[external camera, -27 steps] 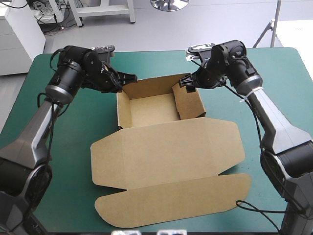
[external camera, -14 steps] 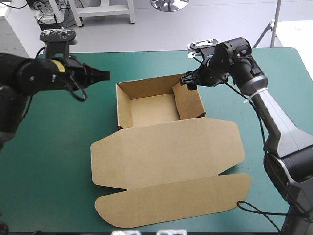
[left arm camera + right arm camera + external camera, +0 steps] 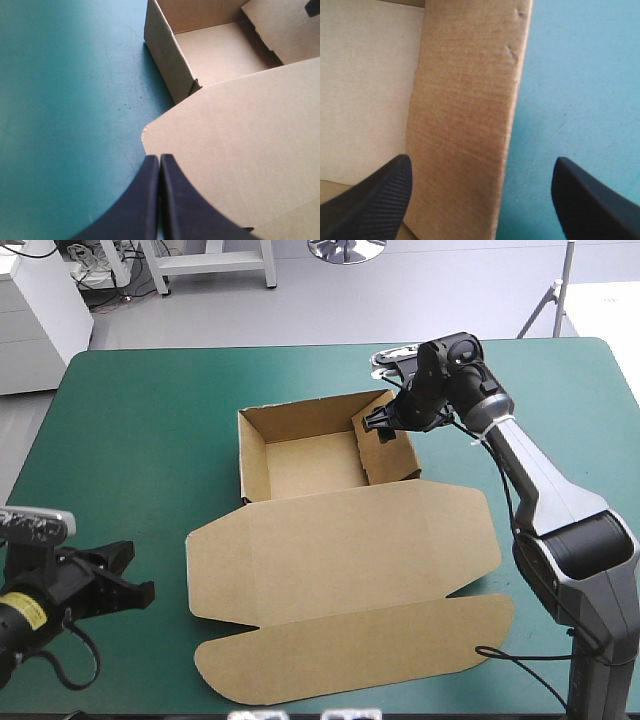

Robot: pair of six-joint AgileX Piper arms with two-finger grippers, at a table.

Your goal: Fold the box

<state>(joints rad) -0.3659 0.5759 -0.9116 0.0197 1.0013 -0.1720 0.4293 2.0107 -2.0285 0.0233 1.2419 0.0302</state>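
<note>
Right gripper (image 3: 385, 423) stands open at the far right corner of the box (image 3: 340, 550), its black fingers (image 3: 375, 200) spread to either side of the tray's right wall (image 3: 465, 125). One finger is over the tray floor and the other over the bare teal-green cover (image 3: 580, 75) outside. Nothing is gripped; in the right wrist view the board sits between the fingers with a gap on both sides.

That wall runs from the table's far edge toward the near one, so the fingers lie across its thin section and not along its length. A squeeze here would catch it squarely, by my reading (whether it is fully tucked I cannot tell).

Left gripper (image 3: 128, 585) is shut, its fingers meeting in a single point (image 3: 160, 162). It sits low near the table's near left corner, just beside the rounded left corner of the lid (image 3: 240, 150). It is well apart from the tray (image 3: 310, 465), so the right arm is much the nearer for work on the walls.

The tray sits toward the far middle of the table, open upward, with its lid flat on the cover and running long from left to right toward the near edge. Bare cover (image 3: 150, 420) surrounds the box on the left, right and far sides, which gives both arms room to move.
</note>
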